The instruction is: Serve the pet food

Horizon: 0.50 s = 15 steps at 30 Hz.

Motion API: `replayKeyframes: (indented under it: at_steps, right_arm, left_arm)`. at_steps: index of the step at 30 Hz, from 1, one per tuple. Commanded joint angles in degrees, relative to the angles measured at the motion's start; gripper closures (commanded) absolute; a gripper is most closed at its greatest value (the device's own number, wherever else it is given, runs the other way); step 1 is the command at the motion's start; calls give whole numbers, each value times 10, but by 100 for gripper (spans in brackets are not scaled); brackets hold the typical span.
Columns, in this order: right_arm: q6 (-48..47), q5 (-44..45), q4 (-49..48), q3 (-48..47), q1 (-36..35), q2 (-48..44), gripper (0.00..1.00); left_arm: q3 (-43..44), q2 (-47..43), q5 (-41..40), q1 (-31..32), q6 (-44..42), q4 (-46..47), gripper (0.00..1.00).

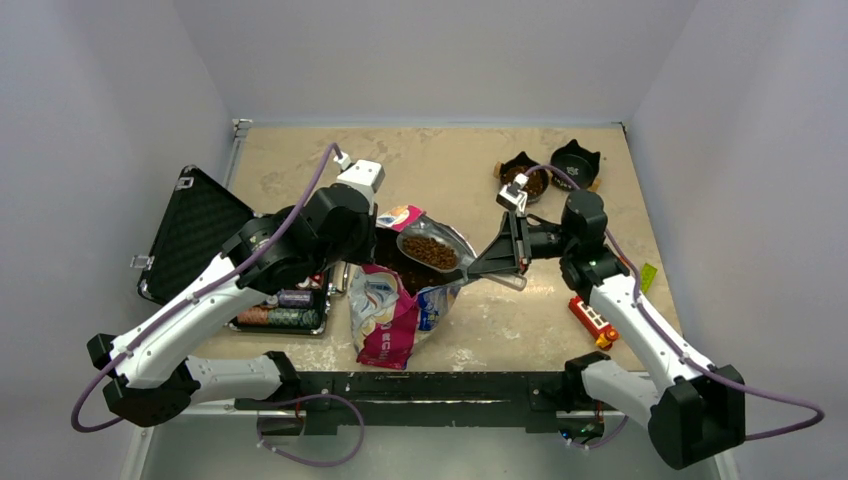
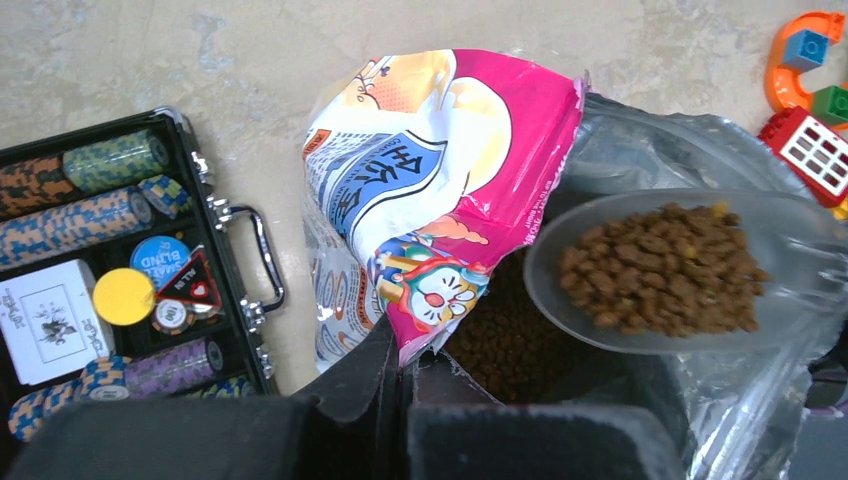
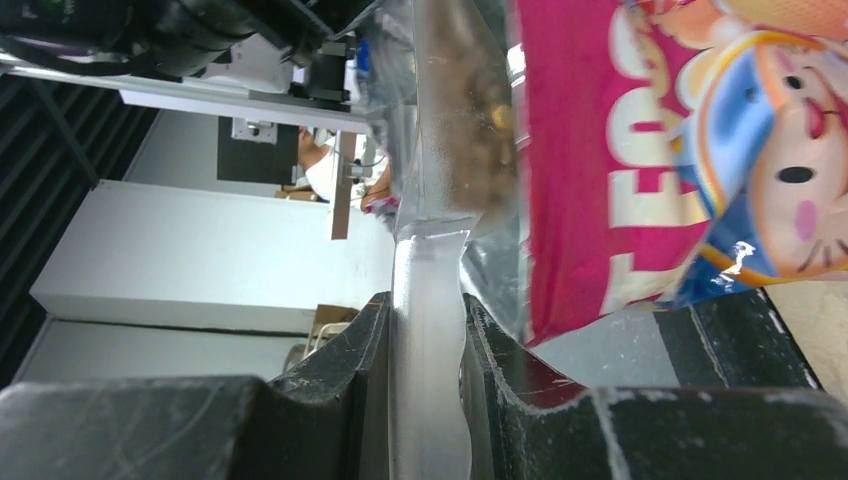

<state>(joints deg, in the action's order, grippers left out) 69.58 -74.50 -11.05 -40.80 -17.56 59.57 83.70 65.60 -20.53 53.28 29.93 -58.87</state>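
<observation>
Left end effector (image 2: 400, 378): pressed together on the pink rim of the bag (image 2: 440, 170), whose mouth stands open. You can confirm this pinch in the left wrist view only.
Right end effector (image 3: 425, 312): pinching the clear handle of the scoop (image 2: 795, 245). The right wrist view shows you one finger on each side of the handle.
Pet food (image 2: 660, 265): brown kibble heaped in the scoop, which sits over the open bag mouth. More kibble lies inside the bag below it.
Bag print: Chinese characters on a blue panel, with a blue-and-white cartoon cat face beneath. In the right wrist view you see large white letters on pink, cut off by the frame and not readable whole.
Poker chip case (image 2: 262, 262): open on the table (image 1: 450, 160), just left of the bag.
Case labels: read "SMALL BLIND" on the blue chip (image 2: 160, 258) and "ALL IN" on the triangular marker (image 2: 196, 287). The print on the white card box (image 2: 45, 320) is too small to read.
Top view only: the left black bowl (image 1: 520, 160) shows brown contents. The right black bowl (image 1: 590, 160) sits beside it at the far right of the table, well apart from the scoop.
Red toy block (image 2: 815, 150): on the table, right of the bag.
</observation>
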Motion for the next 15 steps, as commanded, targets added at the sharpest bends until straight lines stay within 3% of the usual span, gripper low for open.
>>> replayKeyframes:
  at_steps: [1, 10, 15]
  right_arm:
    - [19, -5, 18, -53, 2, -33, 100]
    - [103, -5, -24, -105, 11, -43, 100]
    - [109, 21, -20, -161, 56, -16, 100]
  left_arm:
    - [65, -19, -73, 3, 25, 34, 100]
    - [72, -10, -105, 3, 37, 11, 100]
    - [66, -13, -93, 3, 31, 18, 100]
